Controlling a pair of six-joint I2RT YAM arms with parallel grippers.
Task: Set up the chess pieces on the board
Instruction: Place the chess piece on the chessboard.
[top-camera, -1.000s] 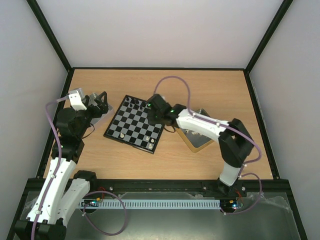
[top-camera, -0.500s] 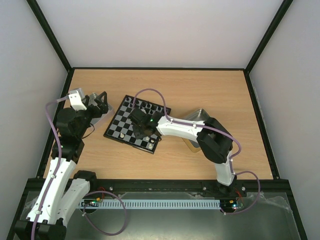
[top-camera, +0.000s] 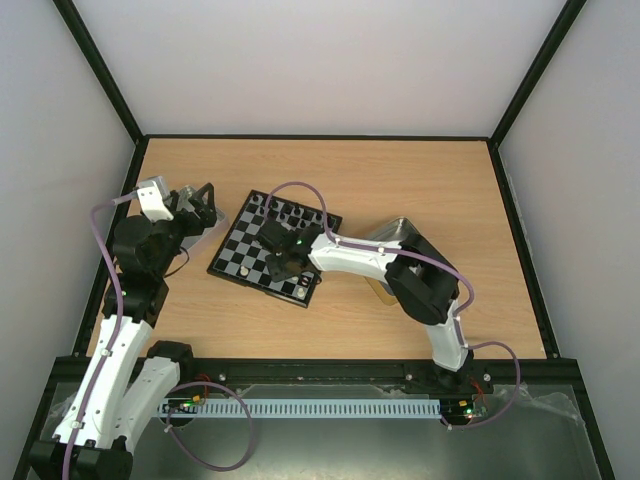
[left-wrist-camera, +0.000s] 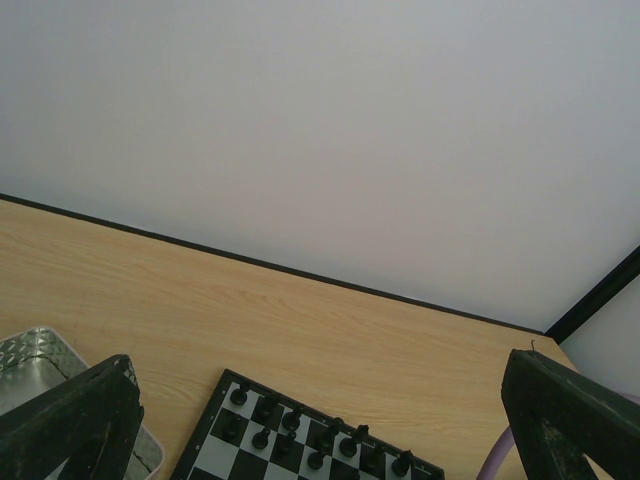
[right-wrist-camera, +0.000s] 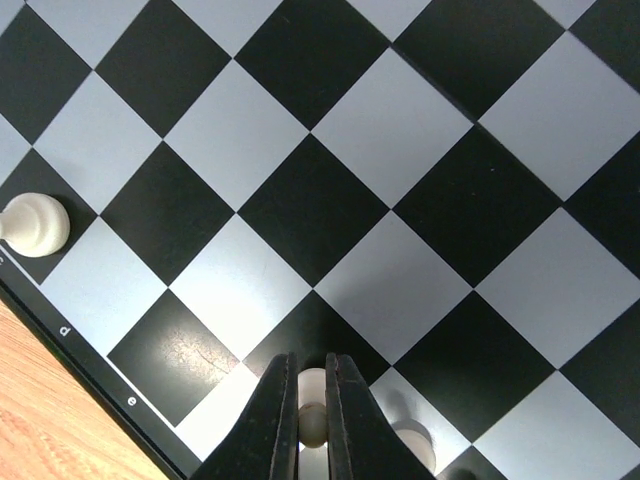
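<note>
The board (top-camera: 243, 248) lies left of centre on the wooden table. Black chess pieces (top-camera: 272, 206) stand along its far edge; they also show in the left wrist view (left-wrist-camera: 290, 422). My right gripper (top-camera: 281, 263) is low over the board's near side. In the right wrist view the right gripper (right-wrist-camera: 311, 362) is shut on a white piece (right-wrist-camera: 312, 398) above a dark square. Other white pieces stand nearby, one at the left (right-wrist-camera: 35, 222) and one at the right (right-wrist-camera: 412, 442). My left gripper (top-camera: 203, 198) is open and empty, raised beside the board's left corner.
A silver metal tray (top-camera: 208, 236) sits under the left gripper; its corner shows in the left wrist view (left-wrist-camera: 30, 358). A second tray (top-camera: 394, 231) lies right of the board, partly hidden by my right arm. White walls and black frame bars enclose the table.
My right arm has swung from the board's far right corner to its near side, carrying the white piece lower over the squares. The left arm has not moved.
</note>
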